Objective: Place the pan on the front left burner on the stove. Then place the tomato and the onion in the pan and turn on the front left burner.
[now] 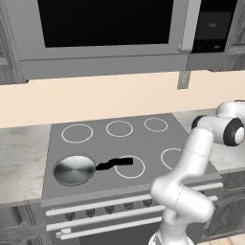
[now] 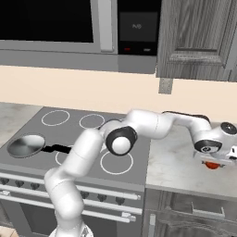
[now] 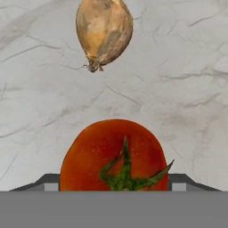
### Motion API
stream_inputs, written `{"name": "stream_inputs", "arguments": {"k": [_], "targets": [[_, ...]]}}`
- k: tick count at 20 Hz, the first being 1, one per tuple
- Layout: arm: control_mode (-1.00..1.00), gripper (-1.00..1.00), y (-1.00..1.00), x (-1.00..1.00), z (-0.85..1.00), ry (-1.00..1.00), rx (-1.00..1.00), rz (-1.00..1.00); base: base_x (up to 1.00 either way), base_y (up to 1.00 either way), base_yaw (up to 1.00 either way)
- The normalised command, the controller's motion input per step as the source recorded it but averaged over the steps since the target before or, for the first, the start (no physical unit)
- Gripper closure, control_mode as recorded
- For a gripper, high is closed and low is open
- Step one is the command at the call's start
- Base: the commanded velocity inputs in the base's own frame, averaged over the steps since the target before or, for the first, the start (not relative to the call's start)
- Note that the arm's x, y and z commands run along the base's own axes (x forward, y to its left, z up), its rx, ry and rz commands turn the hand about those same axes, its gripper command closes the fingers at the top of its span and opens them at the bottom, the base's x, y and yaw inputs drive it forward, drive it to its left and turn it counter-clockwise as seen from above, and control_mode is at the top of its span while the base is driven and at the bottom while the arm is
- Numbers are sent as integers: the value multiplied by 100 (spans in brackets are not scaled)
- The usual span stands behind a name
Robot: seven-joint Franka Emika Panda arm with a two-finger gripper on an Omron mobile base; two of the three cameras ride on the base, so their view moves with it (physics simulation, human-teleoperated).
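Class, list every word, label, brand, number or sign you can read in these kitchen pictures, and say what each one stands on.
No text can be read with certainty.
Microwave control panel: a small pale mark near its top, too small and blurred to read.
The same panel: red and white spots lower down, lights or keys, not legible.
Stove: white ring outlines, no lettering.
Knobs: no readable markings.
Pan, tomato, onion: no labels.
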Motion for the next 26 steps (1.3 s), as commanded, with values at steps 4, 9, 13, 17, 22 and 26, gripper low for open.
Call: {"name": "stream_inputs", "arguments": {"k": [4, 9, 13, 17, 22, 26], "targets": [[-100, 100, 0, -22, 34, -2, 0, 0, 0, 0, 0], [-100, 100, 17, -43, 23, -5, 0, 0, 0, 0, 0], [-100, 100, 33, -41, 20, -6, 0, 0, 0, 0, 0], [-100, 100, 44, -29, 19, -5, -2, 0, 0, 0, 0], [-100, 100, 60, -39, 30, -3, -4, 0, 0, 0, 0], [-100, 100, 68, -44, 34, -2, -7, 0, 0, 0, 0]]}}
